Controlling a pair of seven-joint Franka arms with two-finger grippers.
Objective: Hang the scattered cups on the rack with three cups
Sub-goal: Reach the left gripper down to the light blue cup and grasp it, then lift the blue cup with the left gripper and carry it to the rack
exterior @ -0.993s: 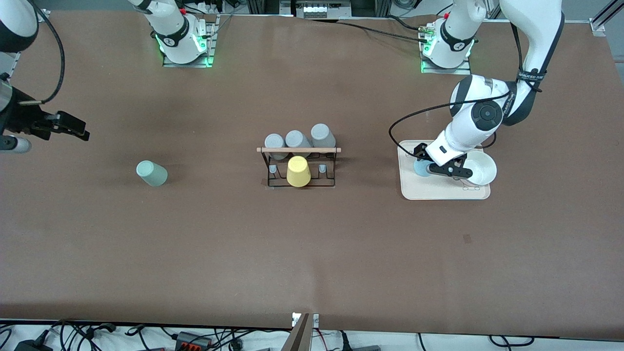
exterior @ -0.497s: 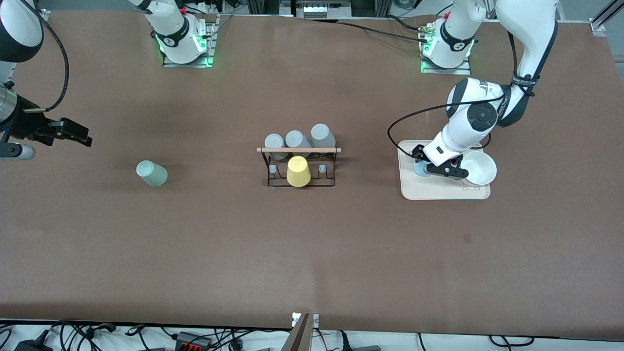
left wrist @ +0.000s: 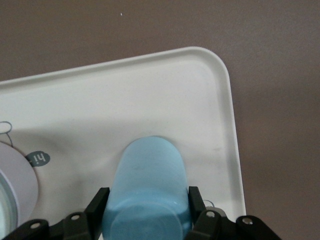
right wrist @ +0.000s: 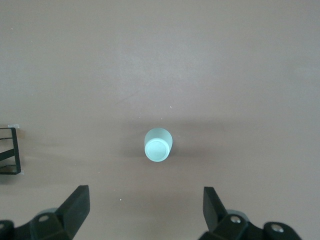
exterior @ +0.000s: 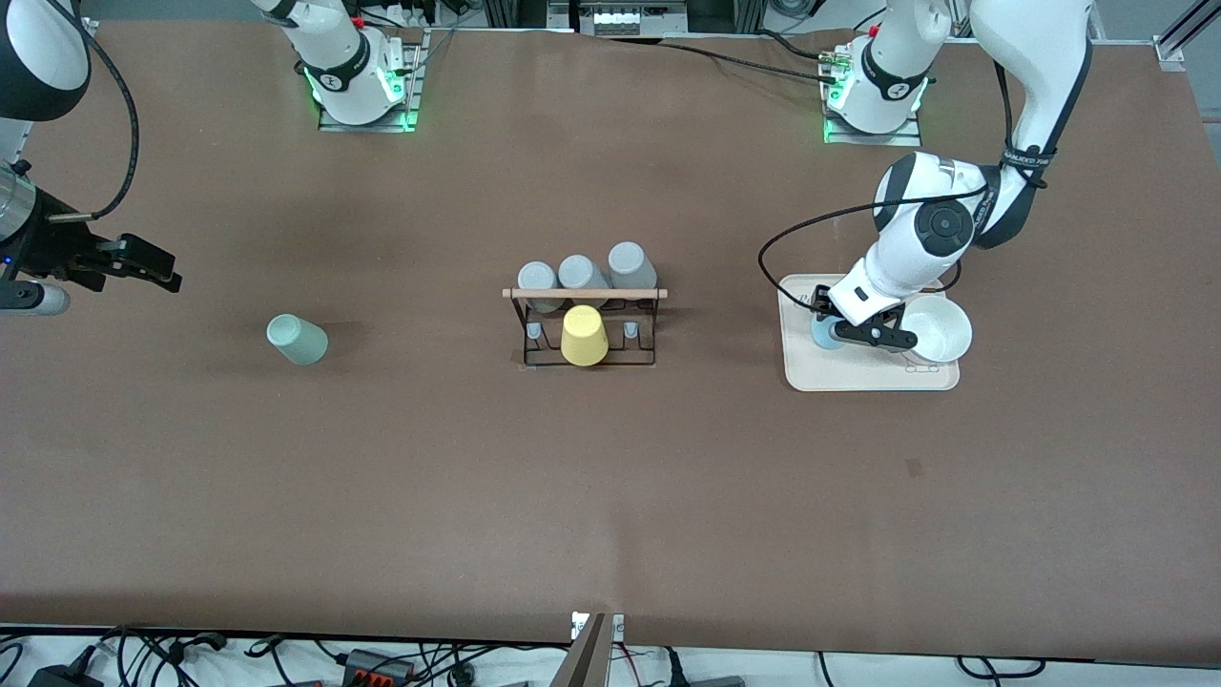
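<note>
Two cups left: light blue cup [exterior: 822, 331] and mint green cup [exterior: 297, 340], both still off the rack [exterior: 586, 324], which sits dead centre of the front view.
Left gripper [exterior: 828, 326]: I've got it down on the beige tray [exterior: 858, 377] at mid right of the front view, fingers [left wrist: 99, 202] pinched tight on either side of the blue cup. The cup hasn't left the tray as far as I can see.
Right gripper [exterior: 153, 269]: jaws spread wide, holding nothing, hanging over bare table at the far left edge of the front view, up from the green cup.
Green cup: standing mouth-down on the table at left of centre, well apart from the rack.
Rack status: three grey cups [exterior: 584, 271] in the upper row, a yellow cup [exterior: 583, 335] on the middle lower peg, bare pegs each side of it.
My worry #1: slick tapered plastic, so I reckon it could squirt out of the pinch on the lift.
My worry #2: the white bowl [exterior: 937, 329] is just beside my wrist, and a sloppy swing could knock it.
My worry #3: the free pegs hug the yellow cup, so coming in crooked might bump it off.
</note>
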